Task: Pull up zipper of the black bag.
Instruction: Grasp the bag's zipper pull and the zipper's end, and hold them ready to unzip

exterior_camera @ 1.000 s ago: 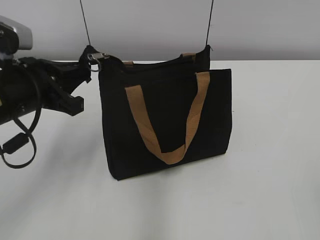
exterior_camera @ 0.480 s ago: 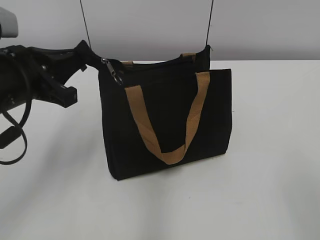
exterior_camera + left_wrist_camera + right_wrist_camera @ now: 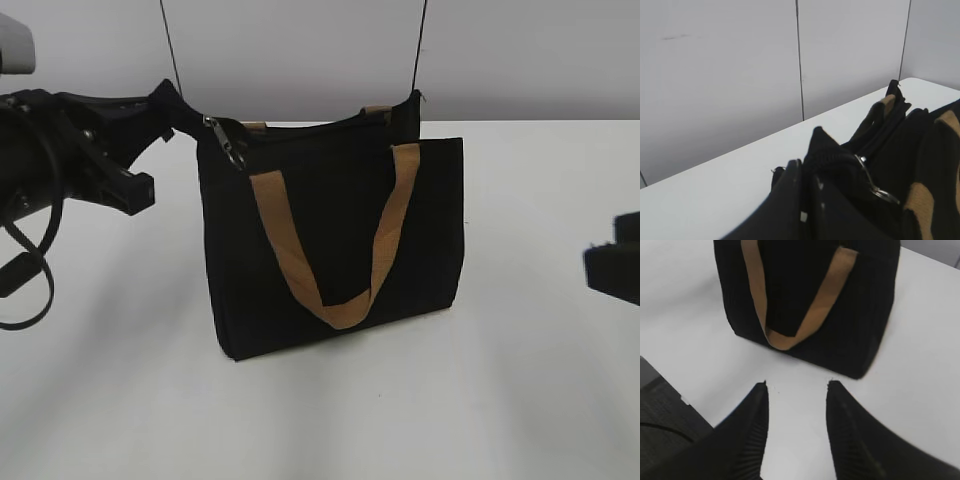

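Observation:
The black bag (image 3: 330, 220) stands upright on the white table, its tan handle loop (image 3: 335, 305) hanging down the front. The zipper (image 3: 310, 128) runs along the top rim, and its silvery pull tab (image 3: 233, 150) dangles at the left end. My left gripper (image 3: 168, 105) is shut on the bag's top left corner fabric, beside the pull tab. In the left wrist view the jaws (image 3: 807, 170) pinch black cloth, with the pull tab (image 3: 875, 185) just right of them. My right gripper (image 3: 796, 385) is open and empty over the table in front of the bag (image 3: 805, 285).
The white table (image 3: 400, 410) extends around the bag, with a grey panelled wall behind. My right gripper (image 3: 612, 265) shows only at the right edge of the exterior view. The table's front edge (image 3: 670, 390) lies left of the right gripper.
The left arm shifted slightly left and the pull tab dropped to hang down the bag's corner. The right gripper has come into the exterior view at the right edge.

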Robot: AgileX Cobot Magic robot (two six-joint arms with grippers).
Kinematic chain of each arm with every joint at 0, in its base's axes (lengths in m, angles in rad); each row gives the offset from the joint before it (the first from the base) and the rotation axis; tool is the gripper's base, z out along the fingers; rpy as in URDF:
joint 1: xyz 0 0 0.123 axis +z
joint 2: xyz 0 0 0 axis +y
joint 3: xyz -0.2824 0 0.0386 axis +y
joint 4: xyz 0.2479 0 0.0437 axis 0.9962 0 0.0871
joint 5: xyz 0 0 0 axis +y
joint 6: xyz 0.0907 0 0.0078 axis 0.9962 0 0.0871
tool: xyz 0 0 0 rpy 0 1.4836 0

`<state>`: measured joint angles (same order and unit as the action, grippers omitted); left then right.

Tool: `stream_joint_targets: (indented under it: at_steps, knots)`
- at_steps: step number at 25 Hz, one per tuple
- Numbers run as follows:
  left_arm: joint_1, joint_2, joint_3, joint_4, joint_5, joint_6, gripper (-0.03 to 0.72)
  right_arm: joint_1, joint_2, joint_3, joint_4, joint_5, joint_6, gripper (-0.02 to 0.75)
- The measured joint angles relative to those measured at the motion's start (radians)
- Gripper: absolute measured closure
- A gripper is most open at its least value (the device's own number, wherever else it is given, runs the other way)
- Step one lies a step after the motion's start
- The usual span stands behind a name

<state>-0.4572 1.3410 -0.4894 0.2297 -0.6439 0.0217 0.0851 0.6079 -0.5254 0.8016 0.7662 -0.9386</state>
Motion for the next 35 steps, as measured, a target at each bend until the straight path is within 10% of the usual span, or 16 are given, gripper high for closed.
stream_joint_targets:
  at_steps: [10, 23, 35]
  knots:
    - [-0.002, 0.000, 0.000, 0.004, -0.001, 0.000, 0.693, 0.214, 0.558, -0.232, 0.291, -0.069, -0.393, 0.432]
    - [-0.003, 0.000, 0.000, 0.004, -0.001, 0.000, 0.693, 0.409, 1.046, -0.674, 0.321, -0.090, -0.444, 0.432]
    - [-0.003, 0.000, 0.000, 0.006, -0.001, 0.000, 0.693, 0.444, 1.213, -0.732, 0.346, -0.188, -0.446, 0.485]
